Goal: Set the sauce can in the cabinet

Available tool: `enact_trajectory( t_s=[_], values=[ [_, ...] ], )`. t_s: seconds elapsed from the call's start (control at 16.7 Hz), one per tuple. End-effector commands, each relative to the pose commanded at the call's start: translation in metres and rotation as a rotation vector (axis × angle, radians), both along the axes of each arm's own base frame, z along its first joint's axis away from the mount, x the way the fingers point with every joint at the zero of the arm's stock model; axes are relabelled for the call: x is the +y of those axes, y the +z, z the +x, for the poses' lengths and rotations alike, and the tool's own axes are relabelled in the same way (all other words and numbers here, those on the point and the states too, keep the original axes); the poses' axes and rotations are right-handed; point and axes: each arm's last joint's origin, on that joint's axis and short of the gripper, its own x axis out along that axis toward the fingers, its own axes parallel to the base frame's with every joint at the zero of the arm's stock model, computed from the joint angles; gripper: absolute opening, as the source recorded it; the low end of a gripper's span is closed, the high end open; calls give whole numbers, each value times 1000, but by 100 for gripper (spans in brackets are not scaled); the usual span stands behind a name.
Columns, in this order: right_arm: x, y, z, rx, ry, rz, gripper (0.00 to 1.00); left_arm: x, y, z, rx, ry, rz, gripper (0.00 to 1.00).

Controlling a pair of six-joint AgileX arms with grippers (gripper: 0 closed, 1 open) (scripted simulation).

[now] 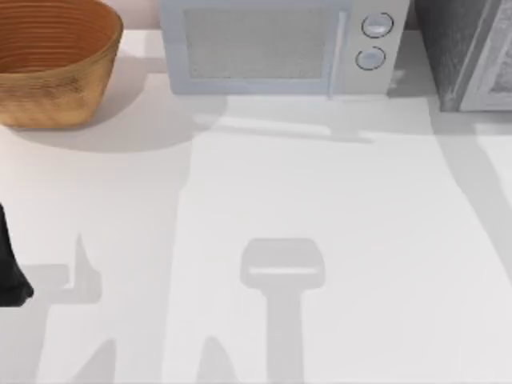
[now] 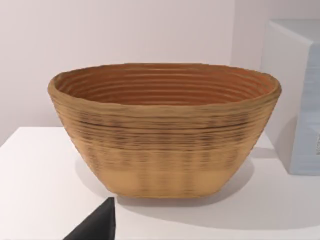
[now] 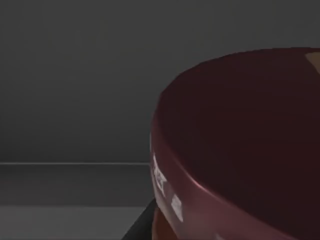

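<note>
The sauce can (image 3: 240, 145) looms right in front of my right wrist camera, its dark maroon round top turned toward the lens and a strip of orange label at its lower edge. Dark grey walls and a floor surround it, the inside of the cabinet (image 1: 468, 48), which stands at the table's far right corner in the top view. A dark part of my right gripper (image 3: 141, 226) touches the can's lower side. My left gripper (image 1: 10, 276) sits parked at the table's left edge, facing the basket.
A woven brown basket (image 1: 52, 60) stands at the far left corner. The light silver-blue microwave (image 1: 264, 44) with two round knobs sits at the back middle, between basket and cabinet. The white tabletop (image 1: 320, 184) stretches in front of them.
</note>
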Motion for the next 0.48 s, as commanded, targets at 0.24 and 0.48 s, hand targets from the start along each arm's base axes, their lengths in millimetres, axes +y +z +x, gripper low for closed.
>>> enact_trajectory(
  t_s=[0.24,0.48],
  values=[
    [0,0,47,-6,-7,4,0,0,0,0,0,0,0,100],
    [-3,-9,100,-7,-14,8,0,0,0,0,0,0,0,100]
  ],
)
